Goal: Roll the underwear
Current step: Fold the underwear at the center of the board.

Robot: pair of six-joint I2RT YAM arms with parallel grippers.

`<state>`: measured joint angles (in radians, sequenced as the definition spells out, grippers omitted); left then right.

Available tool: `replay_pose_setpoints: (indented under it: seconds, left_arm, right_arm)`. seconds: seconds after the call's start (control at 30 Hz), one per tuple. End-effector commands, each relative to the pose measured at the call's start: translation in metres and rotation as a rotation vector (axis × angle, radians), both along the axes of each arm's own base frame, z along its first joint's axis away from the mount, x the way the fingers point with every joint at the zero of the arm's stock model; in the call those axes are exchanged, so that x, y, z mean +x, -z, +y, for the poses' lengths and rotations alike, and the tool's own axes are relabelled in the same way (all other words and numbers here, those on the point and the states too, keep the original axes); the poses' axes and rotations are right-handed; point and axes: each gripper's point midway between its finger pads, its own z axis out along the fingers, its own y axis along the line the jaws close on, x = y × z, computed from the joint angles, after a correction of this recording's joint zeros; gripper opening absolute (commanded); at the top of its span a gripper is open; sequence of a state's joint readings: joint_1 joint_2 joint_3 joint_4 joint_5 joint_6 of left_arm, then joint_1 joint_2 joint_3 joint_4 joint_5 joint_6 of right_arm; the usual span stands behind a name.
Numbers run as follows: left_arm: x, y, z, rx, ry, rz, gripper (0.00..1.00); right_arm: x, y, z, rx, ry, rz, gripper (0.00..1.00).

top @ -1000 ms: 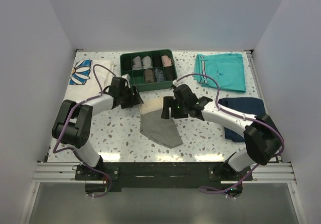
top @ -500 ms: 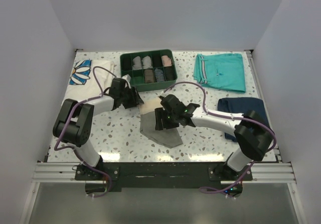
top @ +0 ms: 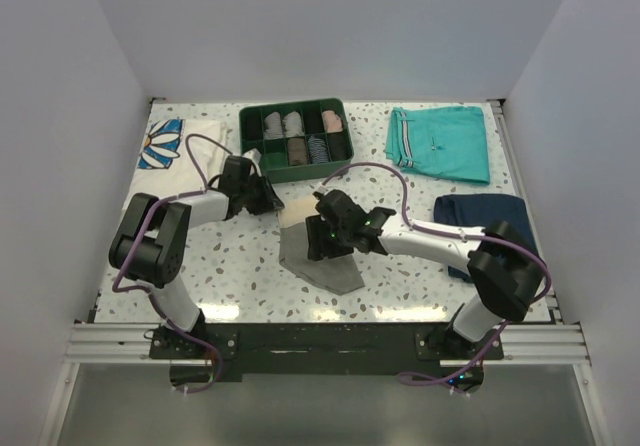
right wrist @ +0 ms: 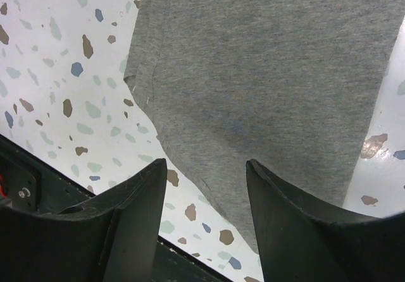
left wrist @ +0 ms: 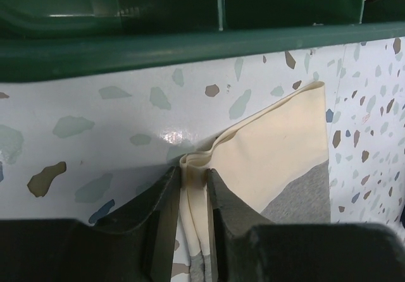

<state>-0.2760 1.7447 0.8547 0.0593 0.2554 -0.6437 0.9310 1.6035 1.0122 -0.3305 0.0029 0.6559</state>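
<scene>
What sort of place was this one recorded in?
Probably a lab test cell for clothes-folding practice: plain white walls box in a speckled tabletop, with a green divider tray of rolled garments and folded teal shorts.

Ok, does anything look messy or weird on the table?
Only the underwear: its cream edge is bunched into folds where the left tool pinches it, beside the green tray. Nothing looks spilled or broken.
</scene>
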Motion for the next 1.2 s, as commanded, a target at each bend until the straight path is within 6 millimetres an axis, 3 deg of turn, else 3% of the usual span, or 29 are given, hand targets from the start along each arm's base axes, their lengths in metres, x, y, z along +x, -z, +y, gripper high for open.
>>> replay_pose_setpoints:
  seconds: [0.0, 0.43, 0.67, 1.17]
  left_arm:
    - [-0.014, 0.018, 0.009, 0.046, -0.008, 0.062, 0.26]
    - [-0.014, 0.013, 0.011, 0.06, -0.005, 0.065, 0.18]
    - [-0.012, 0.012, 0.012, 0.074, 0.002, 0.065, 0.08]
    - [-0.011, 0.011, 0.011, 0.066, 0.0, 0.068, 0.01]
  right_arm:
    - [0.009, -0.022, 0.011, 0.027, 0.011, -0.057, 0.57]
    - [-0.003, -0.019, 0.032, -0.012, -0.053, -0.082, 0.56]
    - [-0.004, -0.017, 0.051, -0.038, -0.096, -0.083, 0.57]
    - [-0.011, 0.007, 0.087, -0.19, -0.149, -0.124, 0.48]
